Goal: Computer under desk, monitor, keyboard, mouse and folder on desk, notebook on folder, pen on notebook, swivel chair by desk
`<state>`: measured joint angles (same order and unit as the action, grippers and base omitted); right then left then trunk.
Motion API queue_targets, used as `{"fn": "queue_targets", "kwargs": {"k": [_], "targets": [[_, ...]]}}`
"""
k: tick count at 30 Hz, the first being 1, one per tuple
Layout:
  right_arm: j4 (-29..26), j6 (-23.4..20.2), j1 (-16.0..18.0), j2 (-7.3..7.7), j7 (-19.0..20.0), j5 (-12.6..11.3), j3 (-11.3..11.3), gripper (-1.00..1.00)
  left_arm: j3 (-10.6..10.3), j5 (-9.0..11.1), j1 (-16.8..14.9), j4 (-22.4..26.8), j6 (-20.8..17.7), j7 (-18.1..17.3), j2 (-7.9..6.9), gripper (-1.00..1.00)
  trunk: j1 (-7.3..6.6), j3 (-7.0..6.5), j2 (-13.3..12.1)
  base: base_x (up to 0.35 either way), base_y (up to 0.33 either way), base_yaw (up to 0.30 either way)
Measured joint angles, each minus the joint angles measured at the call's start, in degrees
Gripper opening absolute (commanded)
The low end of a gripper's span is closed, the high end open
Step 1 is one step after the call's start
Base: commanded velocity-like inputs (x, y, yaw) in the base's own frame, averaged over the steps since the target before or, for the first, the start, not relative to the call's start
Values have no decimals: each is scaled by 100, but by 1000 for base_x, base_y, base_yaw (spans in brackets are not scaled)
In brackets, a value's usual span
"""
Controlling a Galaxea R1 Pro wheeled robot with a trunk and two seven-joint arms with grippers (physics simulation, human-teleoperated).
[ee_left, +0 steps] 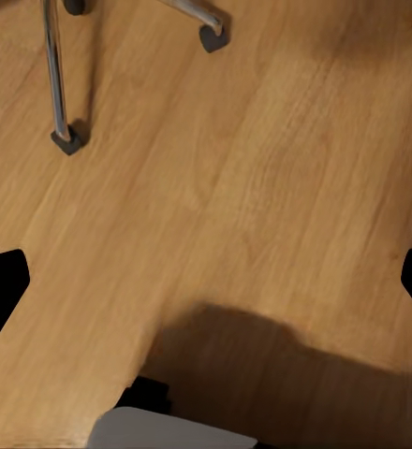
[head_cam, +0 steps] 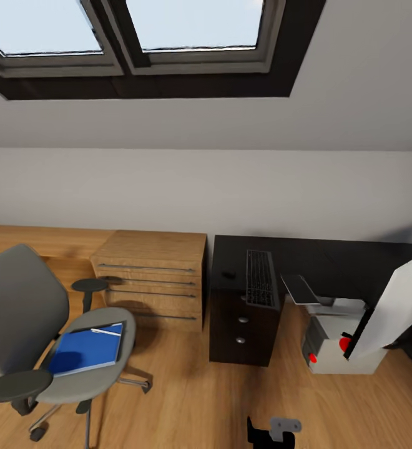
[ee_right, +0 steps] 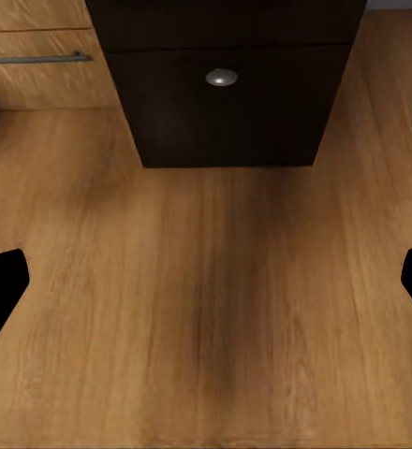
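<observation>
Blue folder point(head_cam: 85, 349) on grey swivel chair point(head_cam: 25, 324)

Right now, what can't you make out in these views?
- Monitor: head view, tipped, white back toward the camera, cut off by the right edge; screen unseen.
- Notebook: head view, not distinguishable on the folder; just a thin pen there.
- Mouse: head view, a tiny dark blob.
- Grippers: both wrist views, dark tips at the edges; open or shut unclear.

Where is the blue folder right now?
In the head view, the folder lies flat on the swivel chair seat at lower left, with the pen on it.
</observation>
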<state>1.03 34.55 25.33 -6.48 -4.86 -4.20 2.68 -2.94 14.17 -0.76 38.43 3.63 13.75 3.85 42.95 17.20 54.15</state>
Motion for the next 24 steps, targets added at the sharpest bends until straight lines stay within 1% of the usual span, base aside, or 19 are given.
{"fn": "queue_targets", "kwargs": {"k": [2, 8, 24], "targets": [[0, 2, -4, 0, 2, 77, 0, 100, 0, 0, 0, 3, 1, 0, -38, 100, 0, 0, 0, -298, -143, 1], [1, 3, -7, 0, 9, 145, 0, 100, 0, 0, 0, 5, 4, 0, -73, 100, -1, 1, 0, -275, -203, 0], [0, 4, -16, 0, 13, 163, 0, 100, 5, 0, 0, 13, -3, 1, -122, 100, -1, 1, 0, -275, -208, 0]]}}
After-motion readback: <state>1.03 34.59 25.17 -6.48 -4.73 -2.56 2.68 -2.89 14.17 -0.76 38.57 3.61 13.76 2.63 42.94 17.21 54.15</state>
